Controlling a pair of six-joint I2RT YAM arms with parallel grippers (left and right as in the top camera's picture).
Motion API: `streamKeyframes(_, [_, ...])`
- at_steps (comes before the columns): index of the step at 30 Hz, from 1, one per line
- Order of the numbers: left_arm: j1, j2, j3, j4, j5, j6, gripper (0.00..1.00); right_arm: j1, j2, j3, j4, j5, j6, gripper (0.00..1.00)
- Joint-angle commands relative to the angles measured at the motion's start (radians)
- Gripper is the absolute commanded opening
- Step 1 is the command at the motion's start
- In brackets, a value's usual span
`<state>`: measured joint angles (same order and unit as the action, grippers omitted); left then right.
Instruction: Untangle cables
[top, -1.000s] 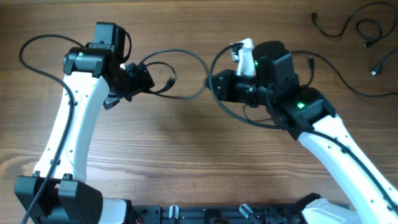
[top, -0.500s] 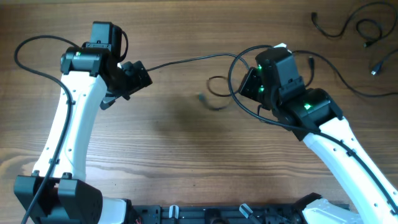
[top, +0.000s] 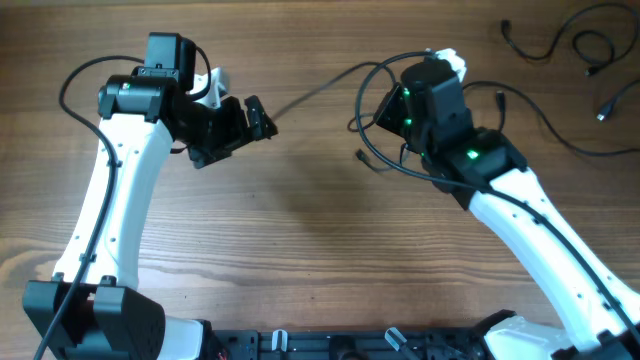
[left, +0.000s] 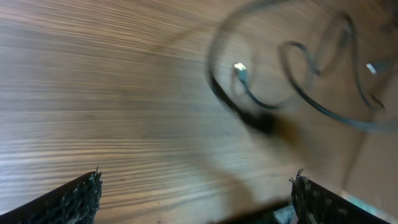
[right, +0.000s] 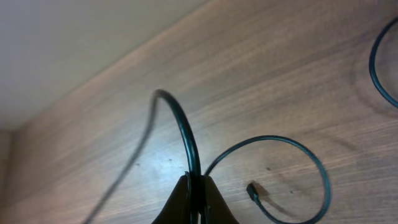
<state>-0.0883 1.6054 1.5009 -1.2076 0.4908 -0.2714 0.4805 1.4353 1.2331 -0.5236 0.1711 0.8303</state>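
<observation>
Arms: your left arm and right arm rise from the near edge of the tabletop and lean in toward each other.
Left jaws: spread as wide as they go and holding nothing. In the wrist view you see wood grain and blurred cable loops between the two fingers.
Right jaws: shut tight, pinching one thin black cable right at the tips (the overhead view hides this grip under the wrist).
Held cable: from the pinch it arches up and over, then trails off leftward as a thin strand. Overhead, that strand ends just beside your left jaws, and you cannot tell whether it touches them.
Loop: beside the right jaws the same tangle curls into an open ring lying on the wood, with a small plug at its free end, near the grip but apart from it.
Blur: the left wrist view shows these loops ahead of the open jaws, too smeared for you to sort strand from strand.
Far cables: more loose cords lie in the far right corner, well apart from both jaws.
</observation>
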Motion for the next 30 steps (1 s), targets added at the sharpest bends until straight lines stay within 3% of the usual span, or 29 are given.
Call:
streamKeyframes(1, [0.007, 0.011, 0.005, -0.003, 0.13, 0.134, 1.0, -0.007, 0.014, 0.006, -0.003, -0.019, 0.008, 0.04])
streamKeyframes(3, [0.007, 0.011, 0.005, 0.03, 0.098, 0.122, 1.0, -0.007, 0.014, 0.006, -0.012, -0.016, 0.008, 0.04])
streamKeyframes(6, [0.007, 0.011, 0.005, 0.044, -0.183, -0.196, 1.0, -0.007, 0.005, 0.006, -0.005, -0.091, 0.002, 0.04])
streamKeyframes(7, [0.007, 0.011, 0.005, 0.044, -0.221, -0.22, 1.0, -0.007, -0.002, 0.006, 0.001, -0.1, -0.015, 0.04])
streamKeyframes(10, [0.007, 0.011, 0.005, 0.039, -0.243, -0.231, 1.0, -0.007, -0.066, 0.007, 0.039, -0.118, -0.131, 0.04])
streamKeyframes(17, [0.007, 0.011, 0.005, 0.037, -0.242, -0.231, 1.0, -0.007, -0.248, 0.006, -0.064, 0.056, -0.135, 0.04])
streamKeyframes(19, [0.007, 0.011, 0.005, 0.037, -0.242, -0.231, 1.0, -0.007, -0.236, 0.006, -0.182, 0.061, -0.13, 0.27])
streamKeyframes(20, [0.007, 0.011, 0.005, 0.037, -0.242, -0.231, 1.0, -0.007, -0.214, 0.004, -0.264, 0.06, -0.112, 0.52])
streamKeyframes(21, [0.007, 0.011, 0.005, 0.037, -0.242, -0.231, 1.0, -0.007, -0.193, 0.003, -0.316, 0.06, -0.09, 0.6])
streamKeyframes(25, [0.007, 0.011, 0.005, 0.04, -0.242, -0.231, 0.99, -0.007, 0.017, 0.002, -0.406, -0.095, -0.043, 0.69])
streamKeyframes(30, [0.007, 0.011, 0.005, 0.026, -0.243, -0.23, 1.0, -0.007, 0.231, 0.002, -0.418, -0.119, -0.045, 0.68])
